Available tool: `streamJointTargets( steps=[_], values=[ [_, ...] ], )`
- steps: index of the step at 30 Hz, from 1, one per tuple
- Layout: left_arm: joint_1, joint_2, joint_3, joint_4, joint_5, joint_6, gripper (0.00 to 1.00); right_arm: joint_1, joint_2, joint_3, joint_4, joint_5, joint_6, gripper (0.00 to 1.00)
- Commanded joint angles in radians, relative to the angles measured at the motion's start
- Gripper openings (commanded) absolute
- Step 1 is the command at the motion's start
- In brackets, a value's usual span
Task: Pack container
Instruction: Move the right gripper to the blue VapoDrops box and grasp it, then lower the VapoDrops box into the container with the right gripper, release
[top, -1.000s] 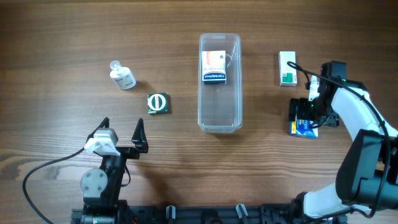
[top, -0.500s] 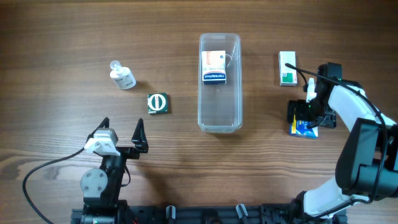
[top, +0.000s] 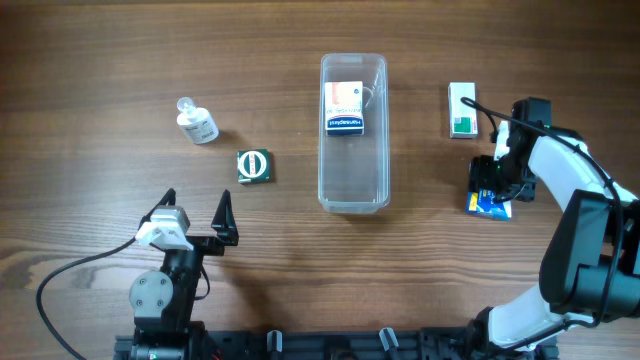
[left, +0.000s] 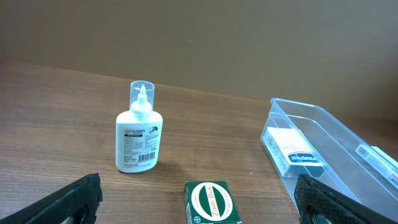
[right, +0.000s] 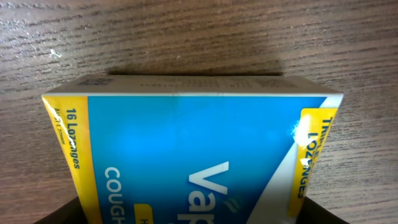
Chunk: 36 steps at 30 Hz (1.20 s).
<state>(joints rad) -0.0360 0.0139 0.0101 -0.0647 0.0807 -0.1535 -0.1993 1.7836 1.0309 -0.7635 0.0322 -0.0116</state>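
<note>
The container (top: 353, 203), a clear long tub, lies mid-table with a blue-and-white box (top: 345, 108) in its far end. It also shows in the left wrist view (left: 348, 155). My right gripper (top: 492, 186) is down at the right, its fingers closed against the sides of a blue and yellow lozenge box (top: 490, 205) that rests on the table. That box fills the right wrist view (right: 193, 143). My left gripper (top: 195, 213) is open and empty near the front left, facing a green Zam-Buk box (top: 253, 166).
A small white bottle (top: 198, 122) with a clear cap stands at the back left, also in the left wrist view (left: 138, 140). A green-and-white box (top: 461, 110) lies just beyond the right gripper. The Zam-Buk box (left: 211, 202) lies between the left fingers' line of sight.
The right gripper's fingers have narrowed onto the lozenge box and shifted slightly right. The left arm has not moved.
</note>
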Motion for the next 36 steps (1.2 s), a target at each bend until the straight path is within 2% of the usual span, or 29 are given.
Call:
streamJointTargets(
  steps=[1,5,9,12,14,18,24,31,36],
  values=[
    [0.008,-0.007,-0.004,-0.004,0.016,0.019,1.00,0.000,0.014,0.105,-0.052,-0.066,0.072,0.71],
    [0.008,-0.007,-0.004,-0.004,0.016,0.019,1.00,0.013,0.010,0.290,-0.197,-0.168,0.101,0.68],
    [0.008,-0.007,-0.004,-0.004,0.016,0.019,1.00,0.099,0.006,0.553,-0.364,-0.225,0.124,0.67],
    [0.008,-0.007,-0.004,-0.004,0.016,0.019,1.00,0.202,0.006,0.701,-0.396,-0.224,0.150,0.67],
    [0.008,-0.007,-0.004,-0.004,0.016,0.019,1.00,0.285,0.006,0.762,-0.358,-0.193,0.185,0.67],
    [0.008,-0.007,-0.004,-0.004,0.016,0.019,1.00,0.441,0.014,0.776,-0.239,-0.094,0.303,0.67],
    [0.008,-0.007,-0.004,-0.004,0.016,0.019,1.00,0.594,0.102,0.776,-0.140,0.062,0.371,0.68],
    [0.008,-0.007,-0.004,-0.004,0.016,0.019,1.00,0.622,0.286,0.776,-0.056,0.074,0.409,0.69],
    [0.008,-0.007,-0.004,-0.004,0.016,0.019,1.00,0.643,0.342,0.775,-0.021,0.057,0.408,0.70]
  ],
)
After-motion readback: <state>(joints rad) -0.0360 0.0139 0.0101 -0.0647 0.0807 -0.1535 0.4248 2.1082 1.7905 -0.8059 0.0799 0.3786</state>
